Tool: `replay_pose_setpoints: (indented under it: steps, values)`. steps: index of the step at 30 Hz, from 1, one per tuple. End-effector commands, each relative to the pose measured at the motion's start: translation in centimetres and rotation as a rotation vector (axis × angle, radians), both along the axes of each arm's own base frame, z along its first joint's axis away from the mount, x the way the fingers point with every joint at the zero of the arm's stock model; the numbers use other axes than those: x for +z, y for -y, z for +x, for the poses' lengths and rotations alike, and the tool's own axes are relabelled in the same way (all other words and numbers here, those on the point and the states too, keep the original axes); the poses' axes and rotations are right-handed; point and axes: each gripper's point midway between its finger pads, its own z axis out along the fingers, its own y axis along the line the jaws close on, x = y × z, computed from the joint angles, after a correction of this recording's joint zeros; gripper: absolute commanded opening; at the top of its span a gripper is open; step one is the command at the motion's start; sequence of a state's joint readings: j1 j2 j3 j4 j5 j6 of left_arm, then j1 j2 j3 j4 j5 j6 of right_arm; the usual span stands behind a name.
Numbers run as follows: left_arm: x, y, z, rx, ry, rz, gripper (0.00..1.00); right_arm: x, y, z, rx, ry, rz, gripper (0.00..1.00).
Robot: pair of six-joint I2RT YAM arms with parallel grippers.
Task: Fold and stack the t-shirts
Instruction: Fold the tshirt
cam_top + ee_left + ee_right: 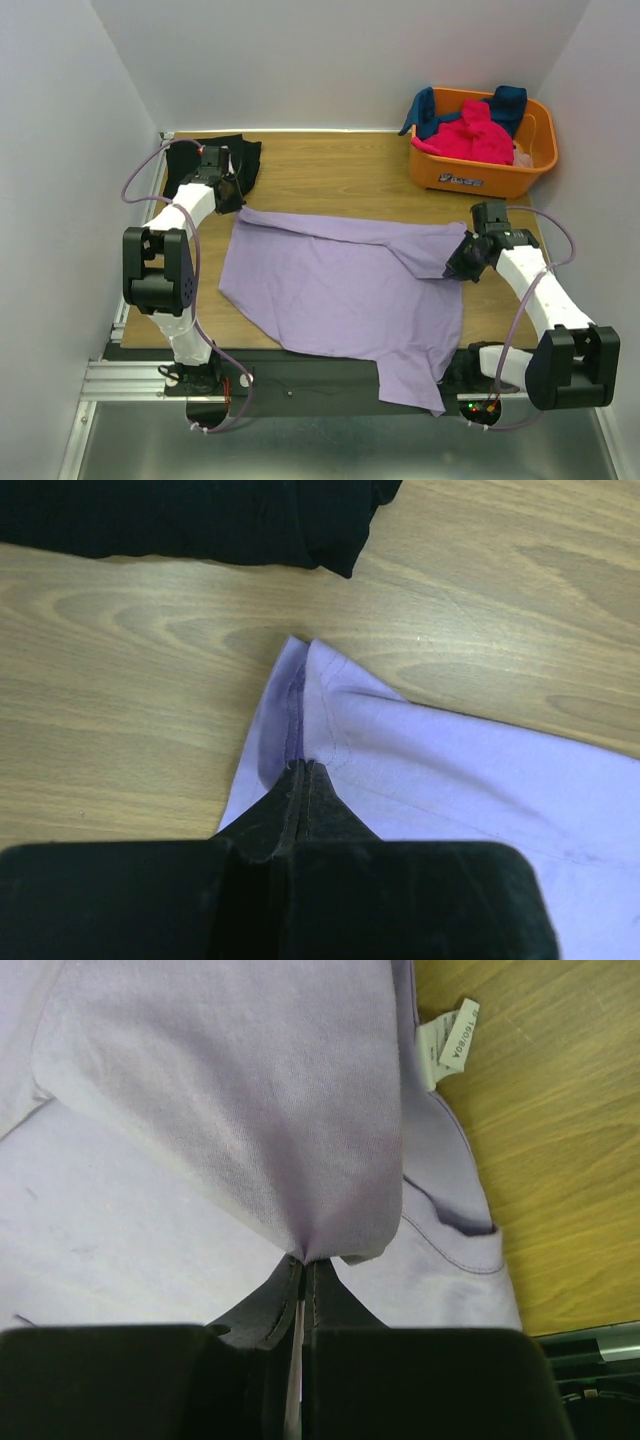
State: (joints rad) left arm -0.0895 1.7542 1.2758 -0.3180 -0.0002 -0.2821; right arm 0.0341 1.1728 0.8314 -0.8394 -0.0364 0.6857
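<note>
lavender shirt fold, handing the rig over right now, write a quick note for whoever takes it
Left gripper: shut on the far-left corner of the lavender shirt.
Right gripper: shut on a bunched fold at its right edge, near the label.
Things: lavender shirt spread on the table, near sleeve hanging over the edge; black shirt at the far-left corner, looks folded; pink shirt and teal shirt in the orange basket.
Done: apparently the black one only.
Left: fold the lavender, stack it, then the basket's two.

Lab rig: white booth walls (350, 60), wood table (340, 175), alu rail (125, 381).
</note>
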Motion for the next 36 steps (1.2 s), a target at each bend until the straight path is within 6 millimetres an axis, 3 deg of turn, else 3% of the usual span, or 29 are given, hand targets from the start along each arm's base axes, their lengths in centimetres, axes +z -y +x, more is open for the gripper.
replay_pose_setpoints:
  steps: [1,8,15,19,21,22,23,25,28,30,32,33,34,36]
  values:
    - [1.1,-0.1,0.4,-0.026,0.011,-0.004,0.00,0.6,-0.8,-0.9,0.012,-0.011,0.036,0.01]
    - [0.5,-0.2,0.3,-0.041,-0.004,0.002,0.00,0.2,-1.2,-2.0,0.019,-0.040,0.058,0.01]
    - [1.1,-0.3,0.6,-0.040,0.001,0.003,0.00,1.4,-1.5,-2.4,0.029,-0.033,0.064,0.00]
    - [0.8,-0.2,0.5,-0.047,-0.009,0.000,0.00,-0.1,-1.3,-3.5,0.023,-0.077,0.052,0.01]
    - [0.6,-0.1,0.4,-0.052,-0.015,-0.006,0.00,-0.4,-1.2,-3.6,0.020,-0.084,0.051,0.13]
    - [0.5,0.0,0.4,-0.055,-0.018,-0.007,0.00,-0.3,-1.1,-3.4,0.014,-0.076,0.044,0.36]
    - [0.4,0.0,0.3,-0.056,-0.020,-0.009,0.00,0.0,-1.0,-3.1,0.011,-0.060,0.040,0.45]
    - [0.6,0.0,0.3,-0.059,-0.015,-0.010,0.00,1.3,-0.7,-2.0,0.016,-0.011,0.019,0.57]
    - [0.7,0.2,0.4,-0.064,-0.011,-0.017,0.00,3.2,-1.0,0.1,0.046,0.064,-0.003,0.61]
    - [0.7,0.4,0.5,-0.069,-0.010,-0.026,0.00,3.3,-1.6,1.0,0.076,0.075,-0.011,0.60]
    - [0.8,0.6,0.6,-0.076,-0.004,-0.036,0.00,3.7,-3.7,1.9,0.137,0.101,-0.022,0.59]
    - [0.9,0.6,0.6,-0.075,-0.004,-0.039,0.03,3.0,-5.3,1.9,0.184,0.079,-0.036,0.59]
    - [0.9,0.6,0.7,-0.074,-0.003,-0.040,0.19,2.7,-6.0,2.1,0.199,0.076,-0.053,0.58]
    - [1.5,0.5,0.8,-0.066,0.011,-0.035,0.36,2.3,-7.5,2.6,0.228,0.081,-0.062,0.56]
